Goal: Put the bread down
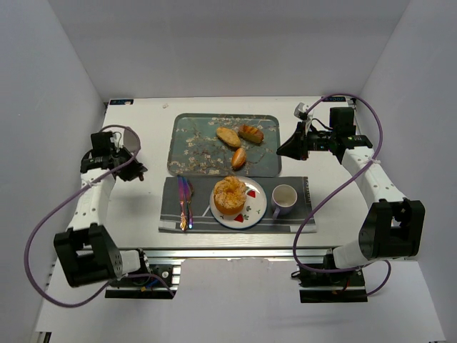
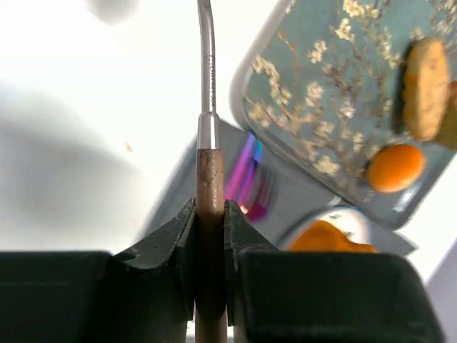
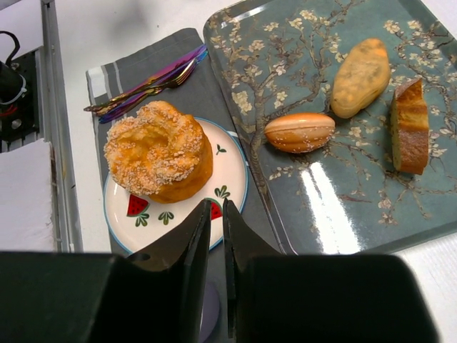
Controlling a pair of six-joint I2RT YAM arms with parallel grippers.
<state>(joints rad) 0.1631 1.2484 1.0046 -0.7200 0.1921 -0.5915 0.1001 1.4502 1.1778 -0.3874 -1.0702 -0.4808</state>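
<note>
White table (image 1: 143,207) inside white-walled booth. Grey striped placemat (image 1: 300,218) in foreground: large round golden crusty bread (image 1: 230,194) sits on watermelon-patterned white plate (image 1: 257,209) at mat's centre. Left of mat, left gripper (image 2: 210,214) clamps wooden-handled metal utensil (image 2: 206,71). Beyond mat's right end, right gripper (image 3: 216,214) nearly closed, empty. Teal floral tray (image 1: 193,143) behind mat.

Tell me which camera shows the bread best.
Right wrist: the bread is close, whole crusty top clear, on the plate. Top external shows it small; left wrist catches only a blurred orange edge.
</note>
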